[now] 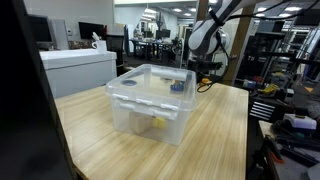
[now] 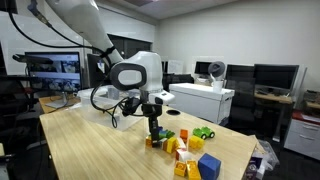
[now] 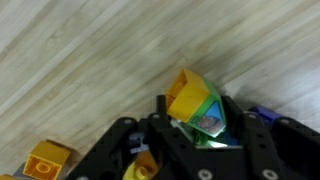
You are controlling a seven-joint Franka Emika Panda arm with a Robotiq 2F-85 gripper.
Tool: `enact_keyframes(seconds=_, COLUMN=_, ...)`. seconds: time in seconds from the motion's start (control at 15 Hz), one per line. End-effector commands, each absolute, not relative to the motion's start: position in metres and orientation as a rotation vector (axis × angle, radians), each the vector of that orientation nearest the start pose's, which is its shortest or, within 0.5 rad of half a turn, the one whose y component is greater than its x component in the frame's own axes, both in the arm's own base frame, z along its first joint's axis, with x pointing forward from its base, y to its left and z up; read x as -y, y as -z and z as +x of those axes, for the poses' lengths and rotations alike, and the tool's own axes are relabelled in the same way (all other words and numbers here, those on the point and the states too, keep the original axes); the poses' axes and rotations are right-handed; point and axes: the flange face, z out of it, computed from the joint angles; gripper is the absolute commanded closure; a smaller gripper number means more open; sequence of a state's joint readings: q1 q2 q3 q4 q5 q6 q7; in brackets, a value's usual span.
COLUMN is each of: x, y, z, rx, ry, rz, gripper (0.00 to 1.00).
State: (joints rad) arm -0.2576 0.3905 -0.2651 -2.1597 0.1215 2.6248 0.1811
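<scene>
Set in a bright open office under ceiling lights (image 1: 152, 12), with a pale wooden tabletop (image 1: 215, 130), a white cabinet (image 2: 205, 100) beyond its far edge, monitors (image 2: 55, 68) and grey walls (image 2: 240, 35) behind.

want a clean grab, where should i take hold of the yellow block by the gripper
Grip the yellow block across its flat side faces, coming straight down from above. Its top is free and it lies between the jaws of the gripper, while other blocks sit close by, so a sideways approach looks crowded.
</scene>
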Motion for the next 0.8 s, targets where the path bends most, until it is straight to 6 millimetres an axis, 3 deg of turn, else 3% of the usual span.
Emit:
enact_keyframes(seconds=0.0, x=0.289, y=-0.259, z=0.495, rx=-1.229, ry=0.190, rz=-2.939, gripper=0.69)
enact_keyframes(seconds=0.27, x=0.285, y=-0.342, z=0.505, rx=-1.214, ry=0.412, rz=-2.878, gripper=0.69)
enact_keyframes(seconds=0.4, x=0.271, y=-0.389, z=0.512, rx=-1.158, ry=0.551, rz=-2.852, gripper=0.69)
enact_keyframes(seconds=0.53, x=0.242, y=-0.424, z=0.519, rx=-1.048, ry=0.630, rz=-2.843, gripper=0.69)
enact_keyframes(seconds=0.73, x=0.172, y=-0.440, z=0.523, rx=-0.808, ry=0.607, rz=-2.845, gripper=0.69)
